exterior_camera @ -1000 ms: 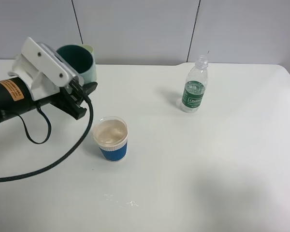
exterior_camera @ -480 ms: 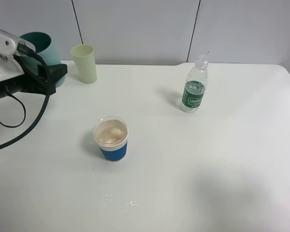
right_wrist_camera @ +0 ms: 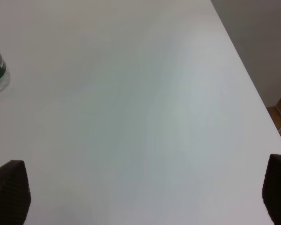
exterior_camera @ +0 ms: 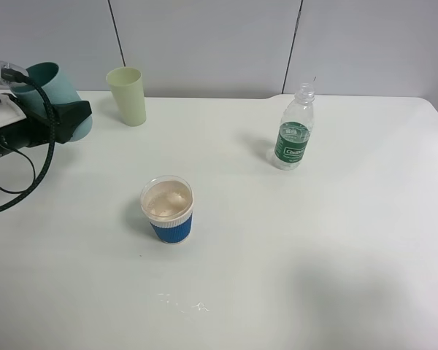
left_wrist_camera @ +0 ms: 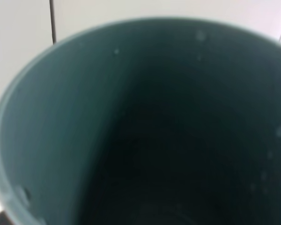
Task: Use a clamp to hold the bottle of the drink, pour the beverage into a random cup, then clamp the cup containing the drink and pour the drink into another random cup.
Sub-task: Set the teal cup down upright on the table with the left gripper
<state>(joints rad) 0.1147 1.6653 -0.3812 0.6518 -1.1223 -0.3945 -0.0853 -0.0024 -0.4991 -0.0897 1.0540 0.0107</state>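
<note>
We are holding the teal cup (exterior_camera: 55,98) in the left claw (exterior_camera: 71,120), which is clamped shut on its wall at the far left of the tabletop (exterior_camera: 314,248), near the back edge. We judge it a light, thin plastic tumbler, stiff enough to keep its round shape yet likely to flex if we squeeze harder, and smooth enough to slip when wet; taking it by the side wall, as we are doing, looks right to us. The cup is tilting: its long axis is leaning, with the mouth pointing up and toward the left rear. The left wrist view is looking into its dark interior (left_wrist_camera: 145,140), where we are seeing only a few droplets on the wall and cannot tell whether any liquid is lying at the bottom.

The blue-banded cup (exterior_camera: 168,210) is standing upright near the middle of the tabletop, well apart from the teal one, its beige inside appearing to hold liquid. The bottle (exterior_camera: 295,130) is standing upright toward the right rear, uncapped, its long axis vertical. The pale yellow-green tumbler (exterior_camera: 128,95) is standing upright beside the held cup.

The right claw (right_wrist_camera: 140,192) is hanging wide open and empty over bare tabletop, with the bottle at the edge of its view.
</note>
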